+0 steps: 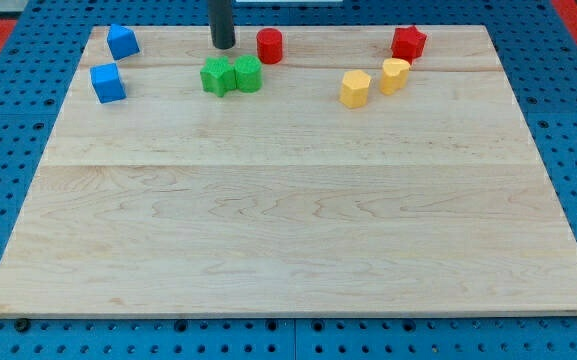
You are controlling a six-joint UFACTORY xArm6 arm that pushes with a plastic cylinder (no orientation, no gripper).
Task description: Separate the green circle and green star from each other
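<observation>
Up near the view's top edge of the worktop [288, 230], that's where all the action sits right now. No gripper on this arm at all, so nothing to spread or pinch; it ends in a plain dark rod, and the tip [224, 46] is planted just above the two green blocks, a little toward the view's top of the gap between them.

And those two greens? Not apart, I'd say. The green star [215, 76] and the green circle [248, 74] sit side by side, star on the view's left, circle on the view's right, touching or as near as makes no difference. So the job looks barely begun: no daylight between them yet.

The tip is close to both but touching neither, as far as I can tell. My read is that it's lined up to come down between them or shove one aside; that whole separating push is what's left.

Watch the neighbours, though. The red cylinder [270, 45] stands just up and to the view's right of the circle, so pushing that way could get crowded. The blue cube [108, 83] and the other blue block [122, 41] are off to the view's left, well clear of the star.
</observation>
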